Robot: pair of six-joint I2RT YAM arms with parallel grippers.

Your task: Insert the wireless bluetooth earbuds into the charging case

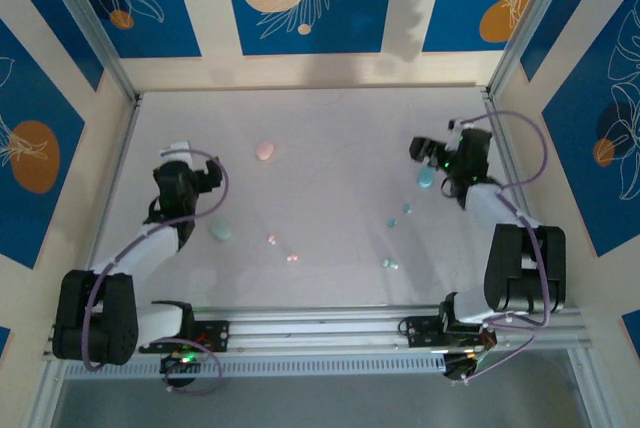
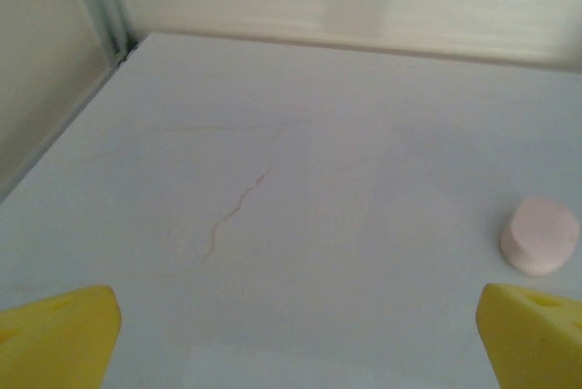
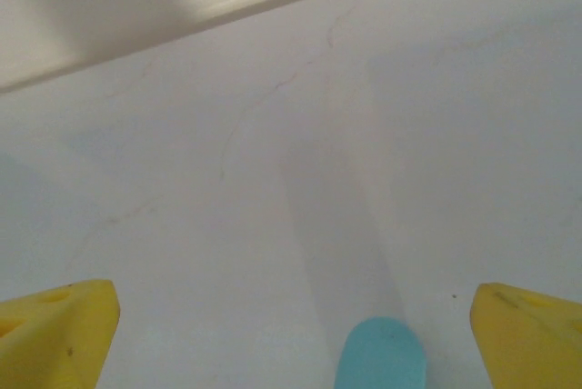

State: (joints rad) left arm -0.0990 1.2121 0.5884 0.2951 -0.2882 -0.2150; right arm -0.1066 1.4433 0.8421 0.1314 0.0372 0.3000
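Earbuds (image 1: 272,240) lie loose while left hand (image 2: 296,321) and right hand (image 3: 293,314) stand spread wide, empty

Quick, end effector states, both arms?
Left end effector: open, empty.
Right end effector: open; blue case lies on the table below, not gripped.

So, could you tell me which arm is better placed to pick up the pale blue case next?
The right, probably. The right gripper is open, with the pale blue case lying on the table below it. The left gripper, also open, is across the table, with the pink case ahead of it.
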